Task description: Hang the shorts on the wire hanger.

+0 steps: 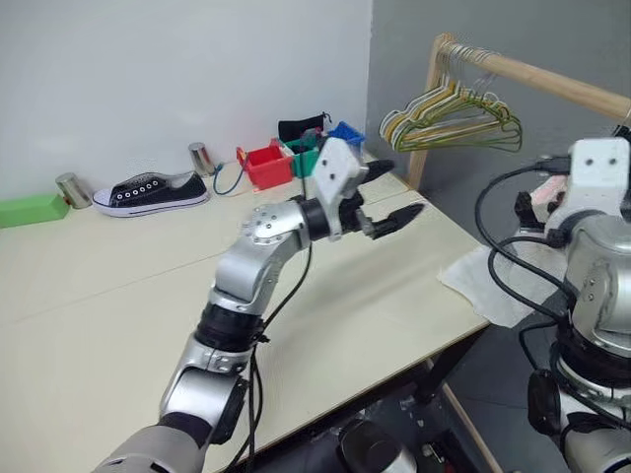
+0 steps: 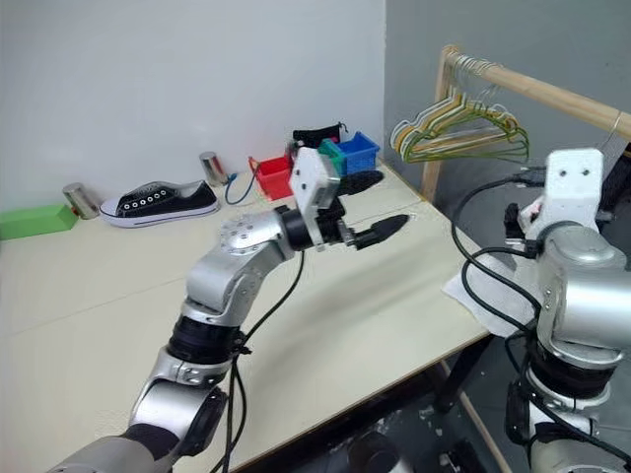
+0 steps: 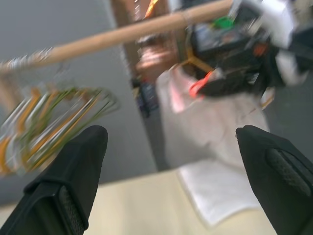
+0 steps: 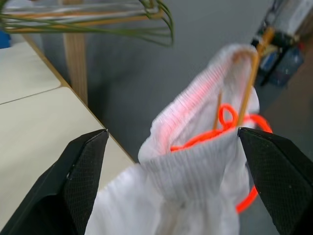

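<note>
Both grippers read as wide apart from where I sit. My left gripper [image 2: 367, 210] hangs above the far right part of the table [image 2: 89, 296], its two black fingers spread and touching nothing, aimed roughly level toward the wooden rail [image 2: 537, 89]. My right gripper [image 4: 176, 196] also has its fingers spread far apart, one on each side of the shorts [image 4: 195, 176] in the wrist view; the cloth reaches right up to the right finger, but the jaws are wide open, so nothing is clamped.

Right in front of that gripper the shorts hang on the wire hanger [image 4: 249, 83]. The ribbed waistband is bunched up at the top over a yellow-orange wire, and the white fabric falls downward from there, so the long axis runs top to bottom. A bright orange-red cord [image 4: 230, 127] loops across the waistband. In the head views the lower cloth lies over the table's right edge [image 1: 493, 281].

On the pale tabletop, at the far side by the white wall, sit a black sneaker [image 1: 153, 190], two metal cans [image 1: 71, 189], a green block [image 1: 30, 209] and red, green and blue bins [image 1: 266, 165]. A bunch of pale hangers [image 1: 454, 123] hangs on the rail before a grey wall.
</note>
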